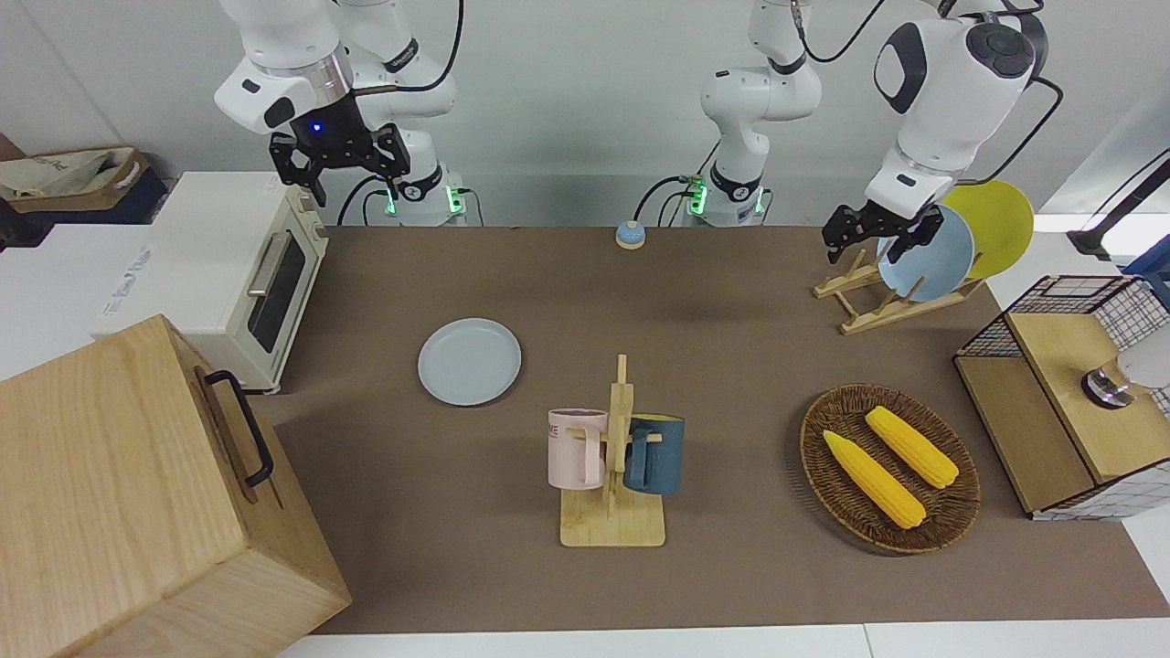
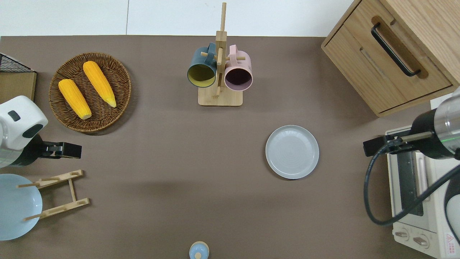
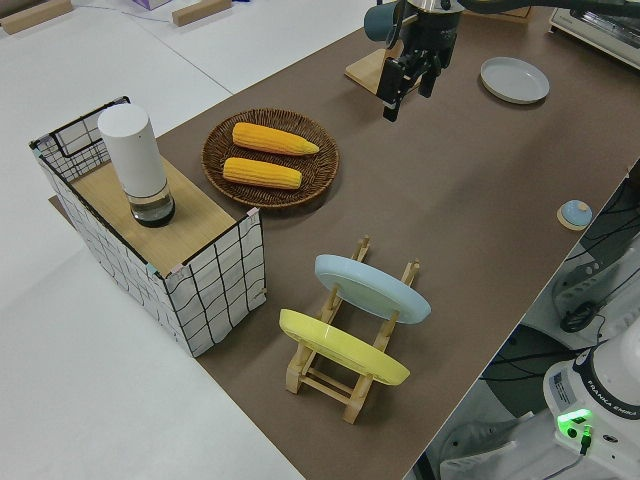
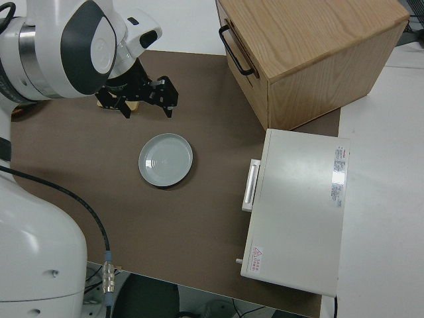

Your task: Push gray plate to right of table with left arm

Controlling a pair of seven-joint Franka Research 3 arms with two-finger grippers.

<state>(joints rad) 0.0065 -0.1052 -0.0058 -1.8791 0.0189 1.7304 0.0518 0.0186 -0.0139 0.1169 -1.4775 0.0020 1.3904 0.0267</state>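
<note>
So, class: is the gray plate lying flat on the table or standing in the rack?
Flat. The gray plate lies rim-up on the table, empty, well away from the wooden rack.

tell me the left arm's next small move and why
Probably carry the left gripper across the table toward the gray plate. The gripper is over bare table by the dish rack, well apart from the plate, which lies toward the right arm's end, so no push can start yet.
</note>
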